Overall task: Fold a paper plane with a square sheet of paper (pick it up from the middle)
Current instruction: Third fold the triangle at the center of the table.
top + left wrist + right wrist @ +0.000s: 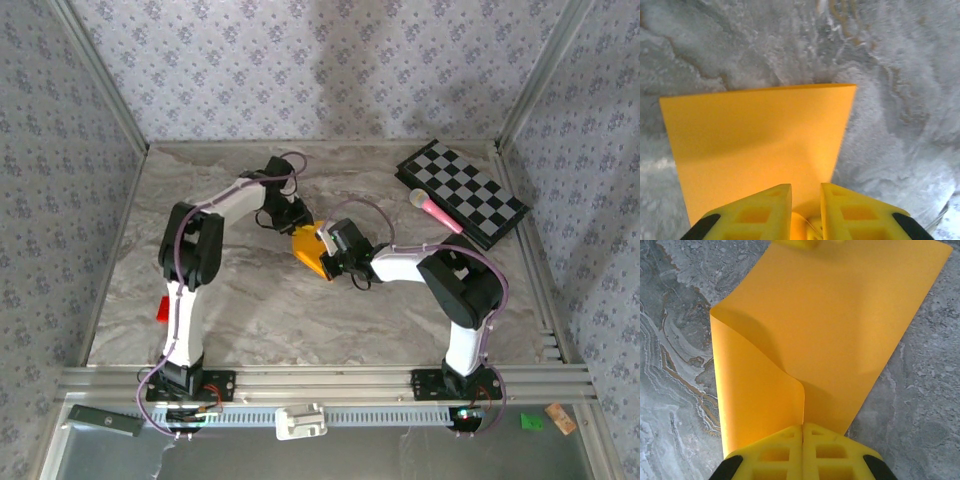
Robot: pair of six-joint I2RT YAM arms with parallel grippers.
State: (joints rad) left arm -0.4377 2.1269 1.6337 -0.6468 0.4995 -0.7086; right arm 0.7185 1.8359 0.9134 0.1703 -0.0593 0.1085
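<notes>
right gripper (802, 427), pinched on the orange-yellow square sheet of paper (840, 325), is best held firm while the barely parted left gripper (806, 192) is lifted.

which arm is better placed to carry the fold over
Right, probably: right end effector is shut on the square sheet of paper at its curled edge; left end effector stands slightly open.

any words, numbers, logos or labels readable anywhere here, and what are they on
No text can be read in these views.
The orange-yellow square sheet of paper is plain, with no print.
The black-and-white checkered board shows squares and no lettering.
The small green tag and the dark strip at the near edge are too small to read.
</notes>
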